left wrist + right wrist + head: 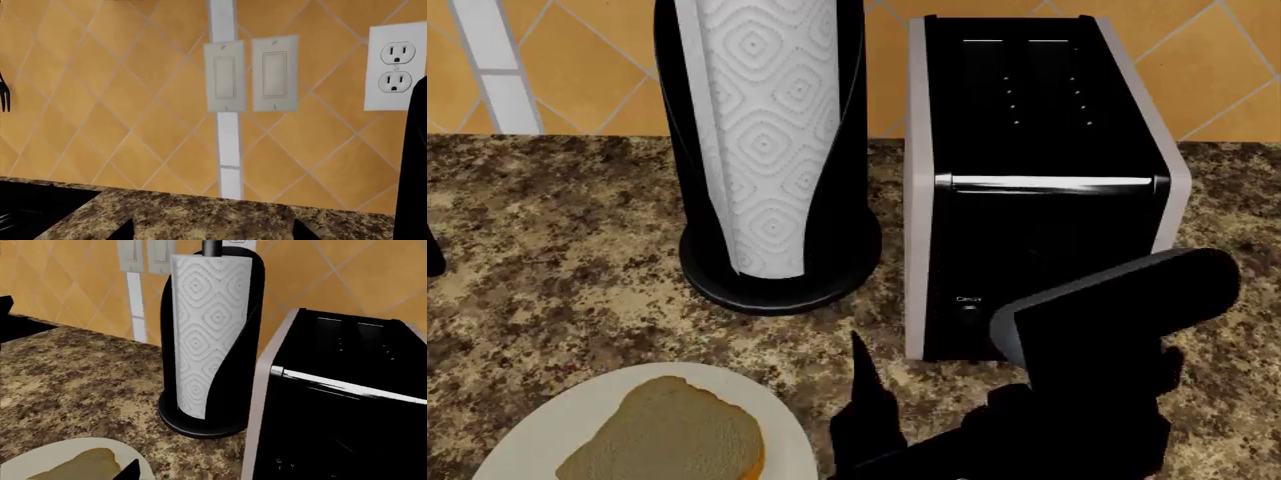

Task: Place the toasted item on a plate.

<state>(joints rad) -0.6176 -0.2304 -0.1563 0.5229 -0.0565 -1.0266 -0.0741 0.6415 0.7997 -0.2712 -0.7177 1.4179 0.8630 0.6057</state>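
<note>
The toasted item (pixel 667 440), a bread slice with a pale face and an orange crust, lies flat on the off-white plate (pixel 547 430) at the lower left of the head view. Both also show in the right wrist view, the toasted item (pixel 70 467) on the plate (pixel 40 455). My right gripper (pixel 205 472) is open and empty, just right of the plate and in front of the black toaster (pixel 1041 190). One of its fingertips (pixel 861 365) points up beside the plate's edge. My left gripper (pixel 213 232) is open and empty over the granite counter, facing the tiled wall.
A black paper-towel holder (pixel 777 150) with a white roll stands left of the toaster, behind the plate. In the left wrist view two light switches (pixel 250 72) and a socket (pixel 395 67) are on the orange tiled wall, and a black hob (pixel 33 205) lies at the counter's end.
</note>
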